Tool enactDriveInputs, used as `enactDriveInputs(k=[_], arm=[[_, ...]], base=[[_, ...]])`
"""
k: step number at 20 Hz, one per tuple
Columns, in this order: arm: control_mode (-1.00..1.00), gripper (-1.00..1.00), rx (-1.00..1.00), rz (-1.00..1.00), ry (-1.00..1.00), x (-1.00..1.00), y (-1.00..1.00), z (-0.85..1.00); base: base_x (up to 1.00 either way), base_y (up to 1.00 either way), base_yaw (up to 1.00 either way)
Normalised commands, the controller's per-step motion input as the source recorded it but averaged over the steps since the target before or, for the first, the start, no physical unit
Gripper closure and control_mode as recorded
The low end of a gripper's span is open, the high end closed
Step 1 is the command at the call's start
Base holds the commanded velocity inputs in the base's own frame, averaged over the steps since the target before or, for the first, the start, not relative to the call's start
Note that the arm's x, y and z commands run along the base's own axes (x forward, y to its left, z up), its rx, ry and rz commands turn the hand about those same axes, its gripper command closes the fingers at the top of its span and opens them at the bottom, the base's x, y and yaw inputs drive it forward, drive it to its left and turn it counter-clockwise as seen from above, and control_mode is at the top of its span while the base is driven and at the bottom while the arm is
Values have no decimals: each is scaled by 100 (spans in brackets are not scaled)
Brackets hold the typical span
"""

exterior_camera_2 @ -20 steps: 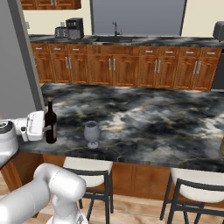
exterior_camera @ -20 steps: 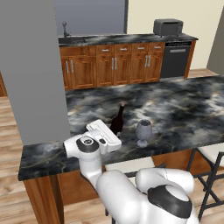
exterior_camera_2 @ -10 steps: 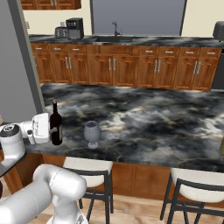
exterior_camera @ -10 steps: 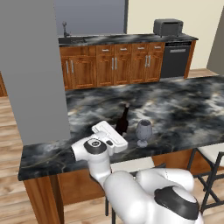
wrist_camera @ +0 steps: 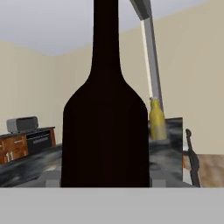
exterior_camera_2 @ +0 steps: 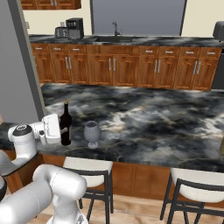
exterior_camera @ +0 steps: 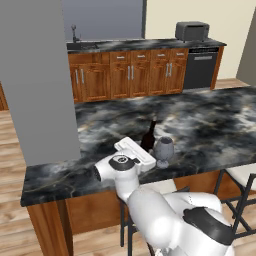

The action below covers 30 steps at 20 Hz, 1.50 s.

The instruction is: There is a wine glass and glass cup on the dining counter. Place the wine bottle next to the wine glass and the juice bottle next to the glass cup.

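The wine bottle [exterior_camera_2: 66, 124], slim and dark, stands upright near the front left of the dining counter [exterior_camera_2: 144, 127]. My gripper [exterior_camera_2: 64, 132] is shut on its lower body from the left. I cannot tell whether its base touches the stone top. The grey wine glass [exterior_camera_2: 91, 132] stands a short gap to the bottle's right. From the other side, the wine bottle [exterior_camera: 148, 136] sits just left of the wine glass [exterior_camera: 163, 150]. In the hand view the wine bottle [wrist_camera: 105, 127] looms between my fingertips [wrist_camera: 49, 177], with the yellow juice bottle [wrist_camera: 157, 120] far behind. The glass cup is out of view.
A grey pillar [exterior_camera: 35, 85] rises at the counter's left end. Two stools [exterior_camera_2: 87, 168] [exterior_camera_2: 197, 186] stand under the counter's front edge. Wooden cabinets [exterior_camera_2: 131, 65], a sink and a toaster line the back wall.
My gripper has carried the wine bottle to the right along the counter's front, closing most of the gap to the wine glass. The glass has not moved.
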Motion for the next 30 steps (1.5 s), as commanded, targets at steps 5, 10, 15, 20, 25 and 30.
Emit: enactDriveInputs(k=[5,10,15,20,25,30], arm=[[-100,100,0,0,-1,32,2,-21],[-100,100,-2,-4,-6,31,15,-21],[-100,100,-2,-6,-7,32,24,-22],[-100,100,-2,-11,-1,35,5,-23],[-100,100,-3,-8,-2,12,0,-36],[-100,100,-5,-7,-4,-1,0,-38]], base=[[0,0,0],[0,0,0],[0,0,0],[0,0,0],[0,0,0],[0,0,0]])
